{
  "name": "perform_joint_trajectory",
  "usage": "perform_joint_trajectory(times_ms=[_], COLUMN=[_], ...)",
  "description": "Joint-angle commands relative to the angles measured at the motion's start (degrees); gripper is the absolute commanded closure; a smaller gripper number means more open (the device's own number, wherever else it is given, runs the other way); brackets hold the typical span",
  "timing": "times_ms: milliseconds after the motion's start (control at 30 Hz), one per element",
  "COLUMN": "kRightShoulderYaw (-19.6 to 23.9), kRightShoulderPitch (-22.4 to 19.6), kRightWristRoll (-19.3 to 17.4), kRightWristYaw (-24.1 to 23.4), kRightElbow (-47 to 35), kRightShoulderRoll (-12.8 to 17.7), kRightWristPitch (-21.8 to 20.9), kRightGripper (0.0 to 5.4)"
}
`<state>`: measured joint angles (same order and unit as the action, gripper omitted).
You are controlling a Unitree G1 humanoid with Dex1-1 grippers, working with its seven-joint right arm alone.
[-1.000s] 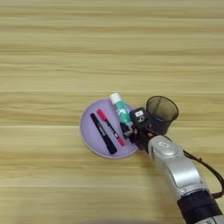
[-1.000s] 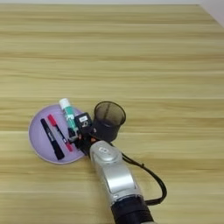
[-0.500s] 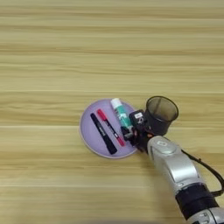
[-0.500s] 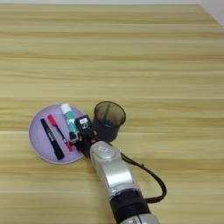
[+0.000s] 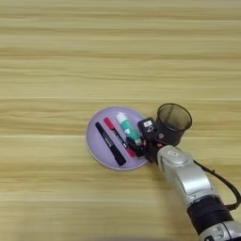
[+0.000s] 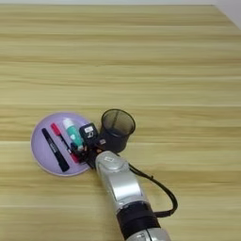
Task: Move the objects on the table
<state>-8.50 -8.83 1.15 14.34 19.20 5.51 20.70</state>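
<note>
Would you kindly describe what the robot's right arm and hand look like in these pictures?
The right forearm is a rounded, glossy silver shell that ends in a black ribbed collar toward the elbow. A thin black cable loops out along its side. The hand is black, with two black fingers and a small white label on its boxy top.

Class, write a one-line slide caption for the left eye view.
Right gripper reaches over a purple plate holding glue stick and markers, beside a mesh cup.
</note>
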Motion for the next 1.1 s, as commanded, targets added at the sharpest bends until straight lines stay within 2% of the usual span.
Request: perform_joint_trajectory(times_ms=[33, 567, 900, 1100], kRightShoulderYaw=[0.67, -0.43, -1.23, -3.20], kRightShoulderPitch=[-3.79, -2.65, -1.47, 0.46], kRightWristRoll=[-0.13, 2.16, 2.41, 0.85], kRightWristYaw=[-0.29, -0.95, -0.52, 2.69], kRightElbow=[-2.04, -3.67, -4.94, -7.70], kRightShoulderRoll=[-0.36, -0.41, -0.73, -1.44], kRightWristPitch=[-2.03, -6.56, -8.02, -8.63], kRightGripper=[1.98, 0.04, 0.04, 0.04])
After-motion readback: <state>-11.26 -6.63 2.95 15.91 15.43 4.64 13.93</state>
